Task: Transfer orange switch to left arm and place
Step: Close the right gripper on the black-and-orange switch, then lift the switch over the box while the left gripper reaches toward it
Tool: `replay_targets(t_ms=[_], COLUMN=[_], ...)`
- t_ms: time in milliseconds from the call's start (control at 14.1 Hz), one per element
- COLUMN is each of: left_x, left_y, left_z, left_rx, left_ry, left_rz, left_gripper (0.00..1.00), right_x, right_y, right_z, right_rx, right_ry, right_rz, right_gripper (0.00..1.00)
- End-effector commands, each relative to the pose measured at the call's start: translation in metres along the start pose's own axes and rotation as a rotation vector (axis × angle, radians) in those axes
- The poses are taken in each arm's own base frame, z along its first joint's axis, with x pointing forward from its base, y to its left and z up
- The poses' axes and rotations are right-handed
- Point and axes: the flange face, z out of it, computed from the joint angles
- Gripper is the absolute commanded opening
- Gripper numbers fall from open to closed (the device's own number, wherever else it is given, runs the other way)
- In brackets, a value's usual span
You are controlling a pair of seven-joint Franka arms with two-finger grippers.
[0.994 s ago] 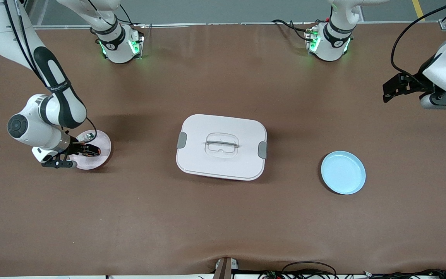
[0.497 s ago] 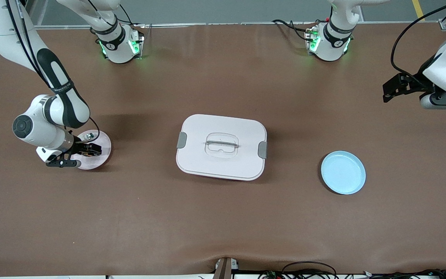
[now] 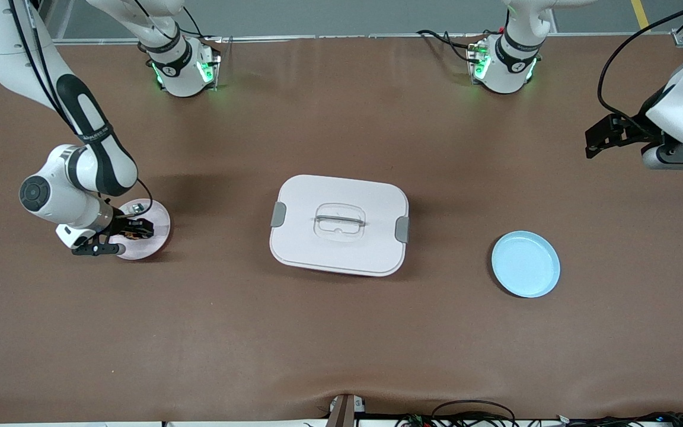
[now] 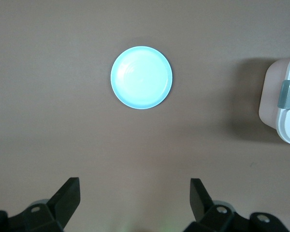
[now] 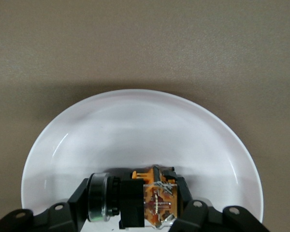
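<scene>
Right gripper (image 3: 131, 229) sits low over the pink plate (image 3: 158, 237) at the middle left of the front view, its fingers (image 5: 77, 200) closed around the orange switch (image 5: 152, 195). In the right wrist view the switch fills the lower centre of the frame, black body and orange block pinched between the jaws, just above or touching the plate's floor (which of the two I cannot tell). A small silvery-green part (image 3: 136, 208) lies on the same plate, beside the gripper.

Left gripper (image 4: 135, 193) waits in the air at the upper right of the front view, over bare table at the left arm's end; its fingers are spread wide with nothing between them, and the left wrist view shows the blue plate (image 4: 141, 77) at upper centre.

At frame centre the white box (image 3: 339, 224) stands between the two plates.

By my reading the task is barely begun: the grasp looks made, while the lift, the pass around the box and the handover to the left arm all remain.
</scene>
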Motion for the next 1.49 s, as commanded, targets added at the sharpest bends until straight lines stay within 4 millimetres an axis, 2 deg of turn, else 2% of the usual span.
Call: replay_targets(t_ms=[0,213,426,639,852,1065,1206,1348,1419], left_x=[0.000,0.001,0.003,0.004,0.003,0.003,0.001,-0.002,-0.004], left_y=[-0.003,-0.003,0.002,0.010,0.018,0.025,0.043,0.065,0.076], left_z=[0.000,0.002,0.002,0.002,-0.001,-0.001,-0.002,-0.006,-0.007], left_rx=[-0.011,-0.011,-0.019,-0.021,-0.027,-0.066,-0.068,-0.129,-0.168], left_ry=[0.007,0.003,0.004,0.007,0.014,0.011,0.014,0.022,0.018], left_rz=[0.010,0.010,0.017,0.021,0.029,0.034,0.064,0.092,0.107], left_gripper=[1.00,1.00,1.00,1.00,1.00,1.00,1.00,1.00,1.00], right_x=[-0.002,0.001,0.016,0.030,0.045,0.053,0.055,0.059,0.061], right_y=[0.002,-0.002,-0.013,-0.024,-0.062,-0.104,-0.135,-0.161,-0.180], right_z=[-0.001,-0.010,-0.040,-0.072,-0.110,-0.134,-0.146,-0.161,-0.168], right_rx=[0.011,0.025,0.139,0.169,0.167,0.179,0.235,0.248,0.254], right_ry=[0.004,-0.022,-0.084,-0.145,-0.206,-0.242,-0.265,-0.278,-0.284], right_rz=[0.001,0.007,0.079,0.156,0.257,0.339,0.410,0.479,0.512], right_gripper=[0.00,0.00,0.00,0.00,0.00,0.00,0.00,0.00,0.00])
